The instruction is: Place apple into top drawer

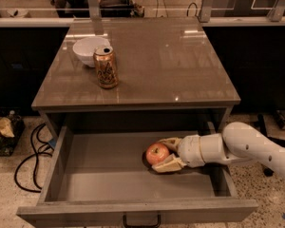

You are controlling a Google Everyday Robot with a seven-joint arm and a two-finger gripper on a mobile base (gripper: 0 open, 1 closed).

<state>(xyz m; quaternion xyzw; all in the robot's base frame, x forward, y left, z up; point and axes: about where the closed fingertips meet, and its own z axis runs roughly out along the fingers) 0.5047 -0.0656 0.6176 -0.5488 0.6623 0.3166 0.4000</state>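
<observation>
The red-orange apple (156, 153) is low inside the open top drawer (104, 167), right of the middle, at or just above the drawer floor. My gripper (160, 155) reaches in from the right on a white arm. Its tan fingers (167, 165) sit above and below the apple and are closed on it. The drawer is pulled far out, and its dark handle (141, 221) shows on the front panel.
A gold drink can (106, 67) and a white bowl (88, 50) stand on the cabinet top (171, 61) at the left. Black cables (31, 156) and a bag of clutter (2, 129) lie on the floor to the left.
</observation>
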